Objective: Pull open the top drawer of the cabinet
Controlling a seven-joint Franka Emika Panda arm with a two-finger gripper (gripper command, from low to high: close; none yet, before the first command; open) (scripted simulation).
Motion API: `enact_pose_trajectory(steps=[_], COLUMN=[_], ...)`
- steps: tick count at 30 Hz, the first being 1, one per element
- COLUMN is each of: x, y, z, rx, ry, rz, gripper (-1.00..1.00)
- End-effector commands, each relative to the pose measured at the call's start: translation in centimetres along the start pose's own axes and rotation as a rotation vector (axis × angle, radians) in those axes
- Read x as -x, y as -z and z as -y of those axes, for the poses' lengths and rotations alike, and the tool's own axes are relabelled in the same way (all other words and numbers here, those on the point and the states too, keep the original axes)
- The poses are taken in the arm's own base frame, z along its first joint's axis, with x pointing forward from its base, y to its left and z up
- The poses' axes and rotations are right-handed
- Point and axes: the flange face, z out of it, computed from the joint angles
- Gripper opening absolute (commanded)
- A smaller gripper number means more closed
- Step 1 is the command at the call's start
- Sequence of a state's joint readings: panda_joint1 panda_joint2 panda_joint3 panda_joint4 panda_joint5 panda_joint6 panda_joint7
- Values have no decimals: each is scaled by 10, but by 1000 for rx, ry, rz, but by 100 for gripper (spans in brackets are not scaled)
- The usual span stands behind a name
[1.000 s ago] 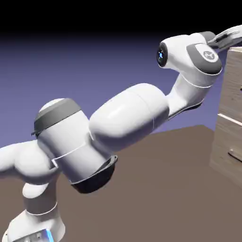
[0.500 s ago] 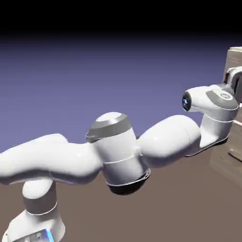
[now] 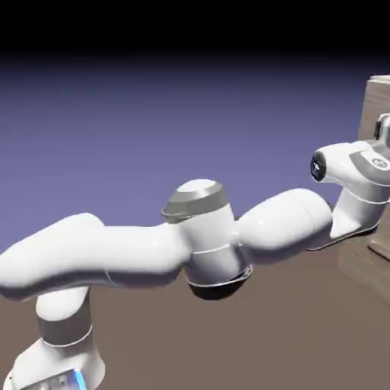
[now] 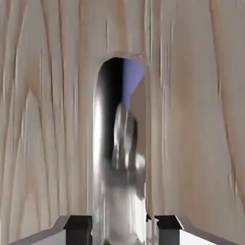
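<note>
Two grey fingertips (image 4: 79,225) are closing on a polished silver handle (image 4: 119,158) in the hand view, the bar standing between them and running up the middle of the picture against light-tan wood grain. The gripper (image 4: 123,225) is not yet clamping that handle, its jaws still open around the metal. In the exterior view, the white arm (image 3: 152,251) is reaching from the lower left across to the cabinet (image 3: 375,103), which is showing only as a strip of wood at the right edge; the hand itself is largely cut off there, so the drawer front is best read from the hand view, where the top drawer (image 4: 43,119) is filling the picture behind the bar. The grasp does not appear to be in place yet, and the drawer is looking shut, with no gap visible. The next move is likely calling for closing the jaws, then a straight pull away from the cabinet face, keeping the wrist level so the bar does not slip out. No brand, label or writing is readable in either view.
</note>
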State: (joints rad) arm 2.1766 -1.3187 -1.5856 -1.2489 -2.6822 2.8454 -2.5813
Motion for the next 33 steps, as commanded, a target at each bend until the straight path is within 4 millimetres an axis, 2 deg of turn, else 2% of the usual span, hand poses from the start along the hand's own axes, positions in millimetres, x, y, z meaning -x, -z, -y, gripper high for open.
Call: enact_pose_trajectory(steps=[1,8,15,23,31,32,33], x=[0,0,0,0,0,0,0], y=[6,51,107,184,274,276,276], z=[0,0,0,0,0,0,0], rx=[0,0,0,0,0,0,0], ry=[0,0,0,0,0,0,0], rz=[0,0,0,0,0,0,0], gripper=[-100,-100,-100,-100,-100,-100,100])
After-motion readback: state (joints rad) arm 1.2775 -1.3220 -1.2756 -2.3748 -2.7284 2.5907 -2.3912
